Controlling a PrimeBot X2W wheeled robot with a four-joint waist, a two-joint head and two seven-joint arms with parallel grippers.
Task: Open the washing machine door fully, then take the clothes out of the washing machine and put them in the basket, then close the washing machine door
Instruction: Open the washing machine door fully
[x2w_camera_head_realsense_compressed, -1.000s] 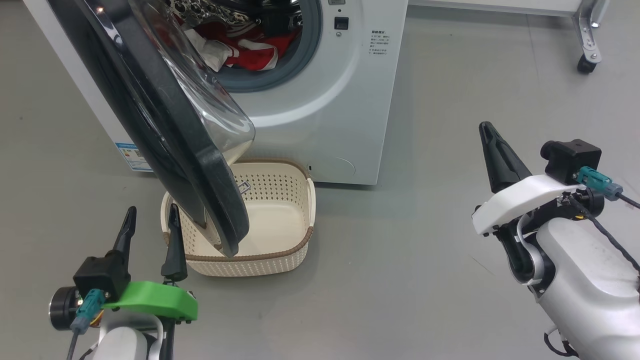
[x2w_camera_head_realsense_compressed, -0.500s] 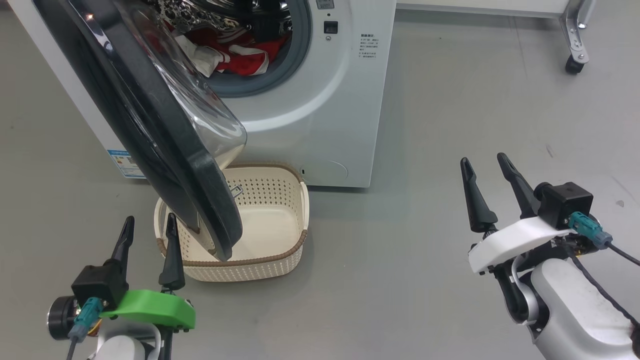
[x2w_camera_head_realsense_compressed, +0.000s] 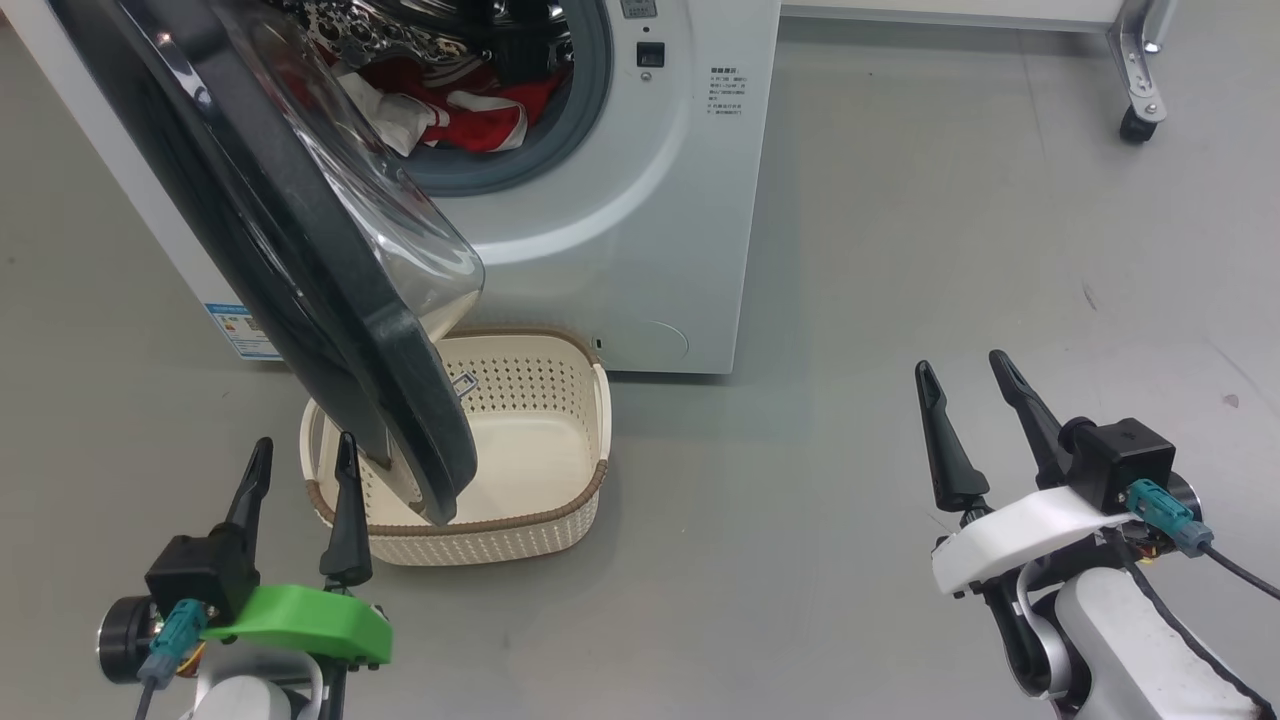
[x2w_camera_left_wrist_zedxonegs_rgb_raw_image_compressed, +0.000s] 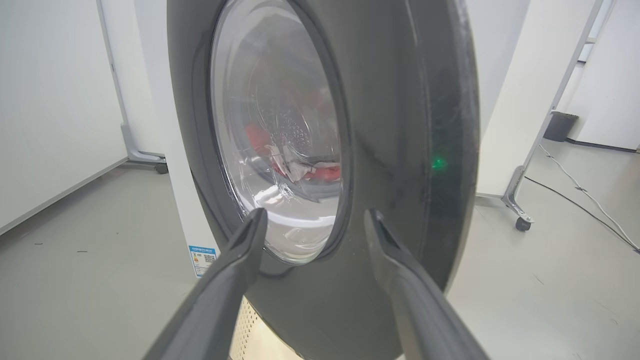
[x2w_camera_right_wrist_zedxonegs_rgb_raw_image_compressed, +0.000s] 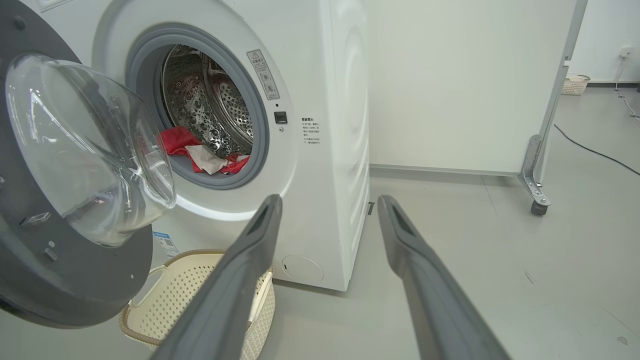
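Head view: the door (x2w_camera_head_realsense_compressed: 290, 270) stands about half open, hinged at the machine's (x2w_camera_head_realsense_compressed: 650, 200) left side, its free edge hanging over the basket (x2w_camera_head_realsense_compressed: 540, 520) on the floor. The clothes (x2w_camera_head_realsense_compressed: 480, 115) lie in the drum mouth, up and behind the door. The left gripper (x2w_camera_head_realsense_compressed: 304, 445) sits just beside the door's lower rim, facing its outer face, its 2 fingers apart and empty. The right gripper (x2w_camera_head_realsense_compressed: 960, 363) is well apart to the right over bare floor, fingers also spread and empty. A wheeled frame (x2w_camera_head_realsense_compressed: 1135, 120) stands far right, out of the way.

Left wrist view: the fingers (x2w_camera_left_wrist_zedxonegs_rgb_raw_image_compressed: 245, 250) point straight at the door's black outer face. The free edge lies to their right, and red cloth shows through the glass.

Right wrist view: the fingers (x2w_camera_right_wrist_zedxonegs_rgb_raw_image_compressed: 265, 225) point at the machine's lower right corner and the floor beside it, with the door's inner side, bulging glass and the drum off to their left.

The left arm is nearer, but I judge that swinging the door wider needs a push from the inner side. The basket below crowds that path.
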